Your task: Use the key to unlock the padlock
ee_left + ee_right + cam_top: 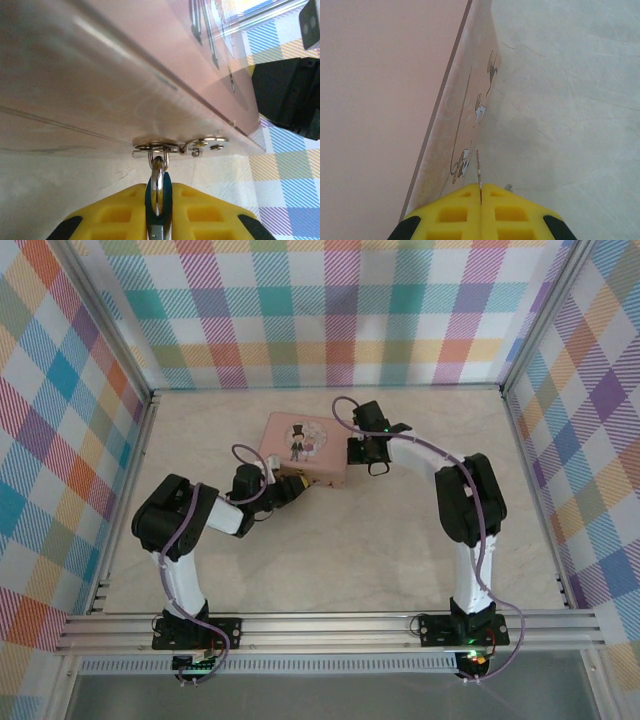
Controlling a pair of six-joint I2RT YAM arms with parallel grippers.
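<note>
The pink tin [303, 447] lies mid-table. In the left wrist view, the small dark blue padlock [168, 198] hangs by its silver shackle from the metal hasp [165, 146] on the tin's side wall [125, 75]. My left gripper [159, 188] is shut on the padlock, yellow fingers pressed on both its flanks. In the top view that gripper [290, 486] sits at the tin's near edge. My right gripper [481, 189] is shut on the key [478, 169]; its thin toothed blade sticks out forward, beside the tin's patterned wall [465, 115]. From above, the right gripper [377, 460] is at the tin's right end.
Plaid walls [330, 310] enclose the pale tabletop [400, 550] on three sides, with aluminium rails along the edges. The right arm's black wrist [287, 95] appears past the tin's corner in the left wrist view. Open tabletop lies in front of the tin.
</note>
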